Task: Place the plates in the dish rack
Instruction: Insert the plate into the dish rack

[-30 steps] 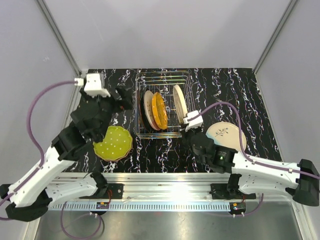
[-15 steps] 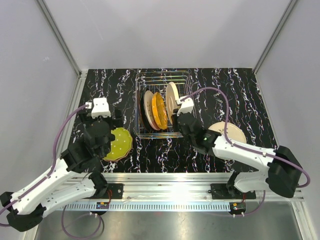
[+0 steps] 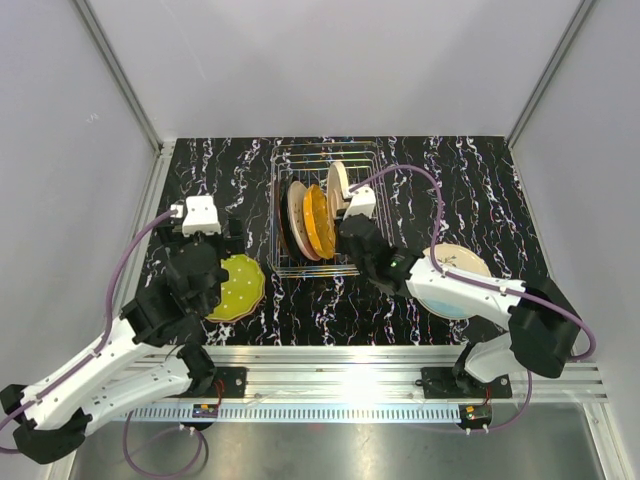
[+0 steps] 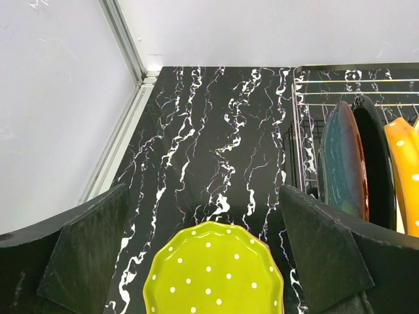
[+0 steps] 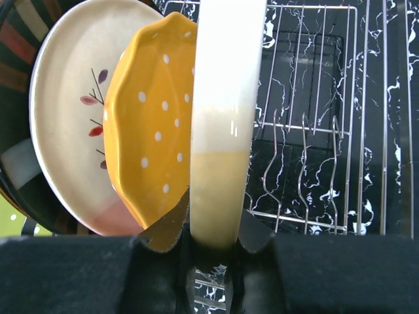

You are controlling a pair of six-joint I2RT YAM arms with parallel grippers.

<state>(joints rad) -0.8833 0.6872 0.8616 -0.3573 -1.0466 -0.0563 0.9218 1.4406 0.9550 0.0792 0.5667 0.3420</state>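
Slotting the round cream plate (image 5: 226, 98) into the silver wire dish rack (image 5: 308, 127)
Right jaws pinch its rim, plate upright over the rack, just beside the orange dotted plate (image 5: 154, 124). I'd line it up with a free slot, lower slowly, release once seated. Left jaws wide open, empty.

— Is the yellow-green, white-dotted scalloped plate (image 4: 213, 278) seen whole?
— No. The left wrist frame's bottom edge cuts it; from above, the left arm (image 3: 190, 280) covers its left side.
— The cream glazed round plate (image 5: 222, 98)?
— Its top runs off the frame, and its lower rim vanishes between the black fingers of the right gripper (image 5: 213, 245).
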